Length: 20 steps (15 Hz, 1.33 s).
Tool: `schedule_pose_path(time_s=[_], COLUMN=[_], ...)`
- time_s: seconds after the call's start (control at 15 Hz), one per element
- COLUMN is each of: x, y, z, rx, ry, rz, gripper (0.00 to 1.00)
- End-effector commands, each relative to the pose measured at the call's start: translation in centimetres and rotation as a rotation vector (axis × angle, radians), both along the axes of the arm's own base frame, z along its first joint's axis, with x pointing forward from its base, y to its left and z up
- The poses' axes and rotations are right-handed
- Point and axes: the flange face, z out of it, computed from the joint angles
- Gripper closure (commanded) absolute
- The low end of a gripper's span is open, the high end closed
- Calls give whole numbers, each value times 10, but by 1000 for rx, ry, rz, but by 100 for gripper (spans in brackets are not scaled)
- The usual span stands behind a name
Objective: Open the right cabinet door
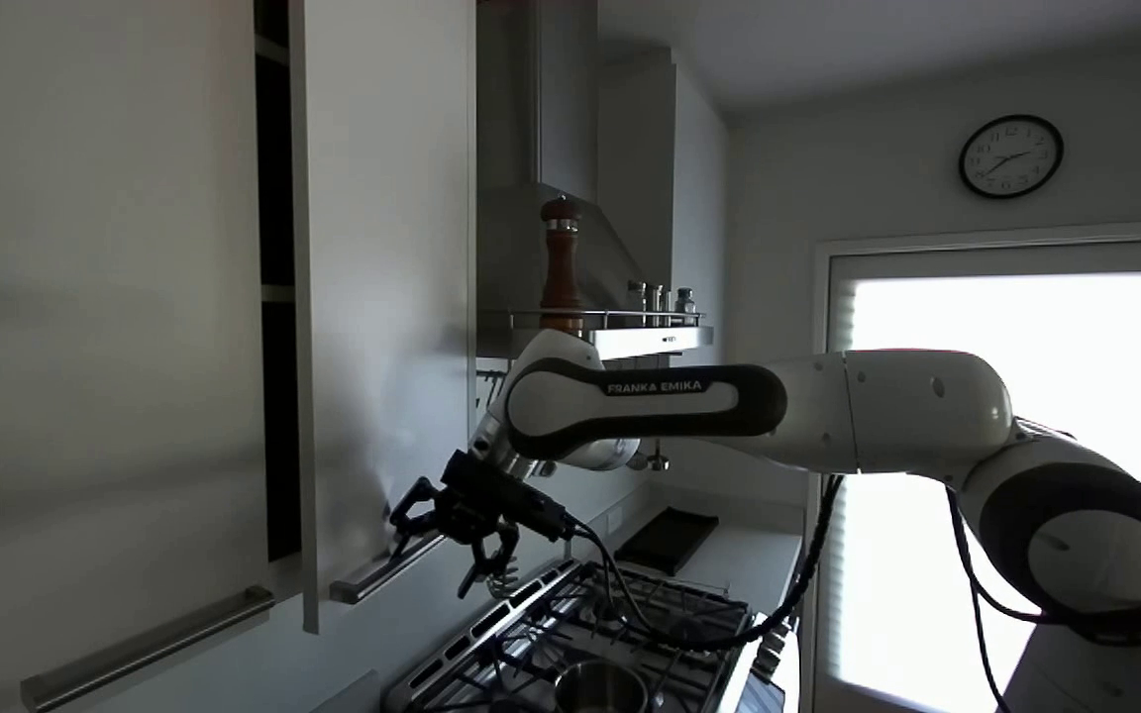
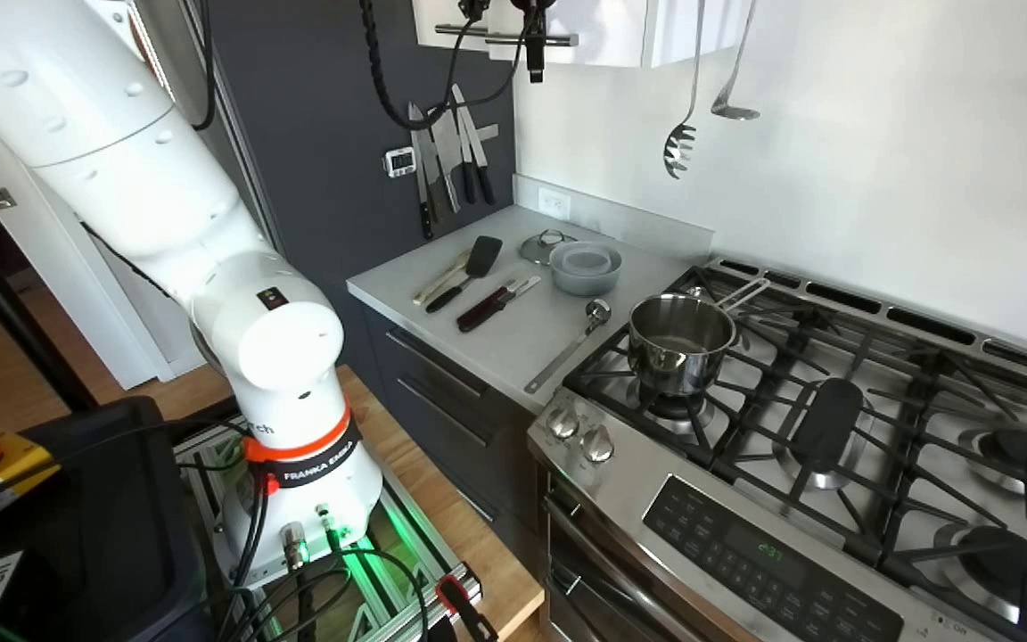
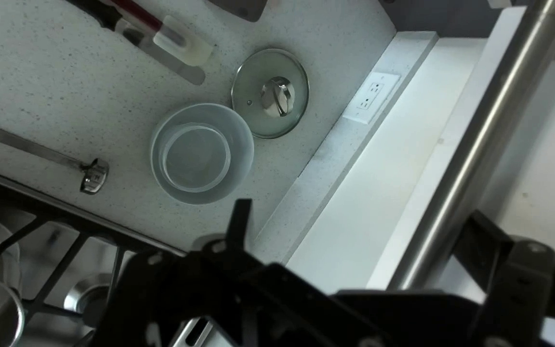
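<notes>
Pale, dim kitchen walls [image 1: 828, 178] carry one clock [image 1: 1011, 156], well above the single gas stove [image 2: 628, 486]. Higher than the stove, to one side of it, hang two cabinet panels: one wider panel [image 1: 100, 297] and the right cabinet door [image 1: 387, 297], the nearer to the stove, ajar, with two shelf edges [image 1: 278, 294] showing in the dark gap. They carry one long handle [image 1: 150, 646] and one short handle [image 1: 377, 577] respectively. Also above stove level, one gripper [image 1: 432, 571] has its two fingers [image 3: 477, 250] spread well apart with the short handle between them, one finger on the door side of it; whether they touch, I cannot tell. Over the stove's rear edge hang one toothed spoon [image 2: 678, 150] and one ladle [image 2: 733, 112]; one wooden mill [image 1: 561, 257] stands on the hood ledge [image 1: 620, 345] above the stove. One pot [image 2: 669, 361] sits on the stove, and the counter [image 2: 496, 352] on the cabinet side of it bears one glass lid [image 3: 270, 96] and one round container [image 3: 241, 149].
</notes>
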Motion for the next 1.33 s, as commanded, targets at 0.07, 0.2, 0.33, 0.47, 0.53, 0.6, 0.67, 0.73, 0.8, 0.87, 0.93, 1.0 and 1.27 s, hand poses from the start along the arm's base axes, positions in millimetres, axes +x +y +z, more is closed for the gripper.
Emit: schedule_pose_path(time_s=[0.07,0.2,0.33,0.47,0.53,0.6,0.67,0.73,0.8,0.87,0.93,1.0,1.27], x=[-29,-33,-37,-45,-49,-54,-58,-61,-64,-67,-69,-71,-77], y=[-24,-29,-33,-42,-46,-50,-55,-59,-65,-71,-76,-81,-97], z=[-29,-32,-32,-31,-32,-33,-34,-35,-38,-39,-41,-42,-42], rx=[-60,-72,-84,-94,-94,-96,-98,-99,-101,-109,-113,-119,-136], ry=[131,159,167,177,181,184,189,192,195,195,193,193,153], rz=[107,129,151,165,169,174,181,191,202,205,211,214,238], gripper=[0,0,0,0,0,0,0,0,0,0,0,0,0])
